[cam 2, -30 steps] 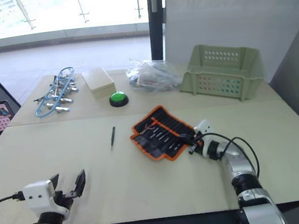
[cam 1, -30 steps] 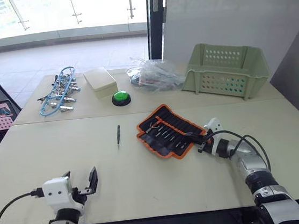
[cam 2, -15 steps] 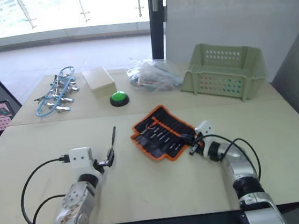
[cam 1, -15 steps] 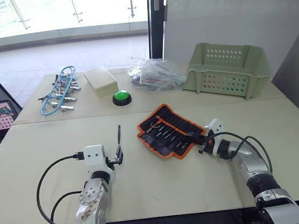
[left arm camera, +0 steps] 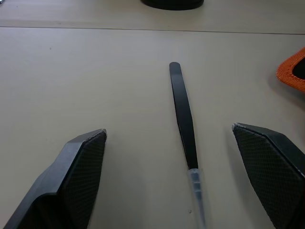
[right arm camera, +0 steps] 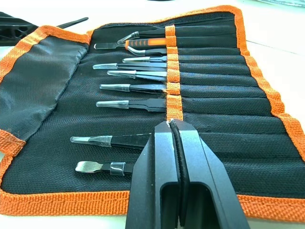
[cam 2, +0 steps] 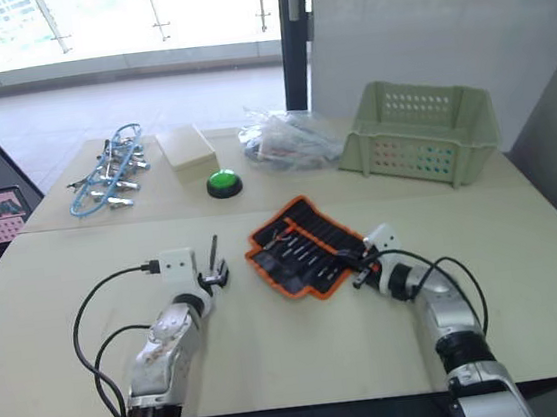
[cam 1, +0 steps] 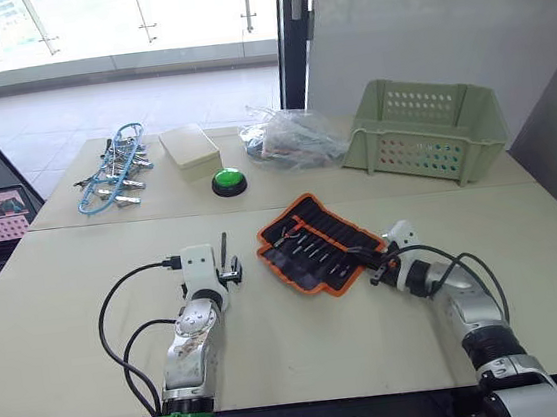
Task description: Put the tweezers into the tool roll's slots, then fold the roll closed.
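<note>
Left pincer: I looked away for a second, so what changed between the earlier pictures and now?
The left pincer reached forward from the table's near edge and now straddles the loose slim black tweezers, open, not gripping. The tweezers, the orange-edged black fabric tool roll and the shut right pincer at its edge stayed put.

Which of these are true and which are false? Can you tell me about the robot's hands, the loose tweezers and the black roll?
1. The left gripper is open, one finger on each side of the loose tweezers. True.
2. The loose tweezers are up in the air. False: they lie flat on the table.
3. The right gripper is shut. True.
4. The roll is folded closed. False: it lies open, with tools showing in its slots.
5. The green button sits inside the basket. False: it sits on the table, apart from the basket.
</note>
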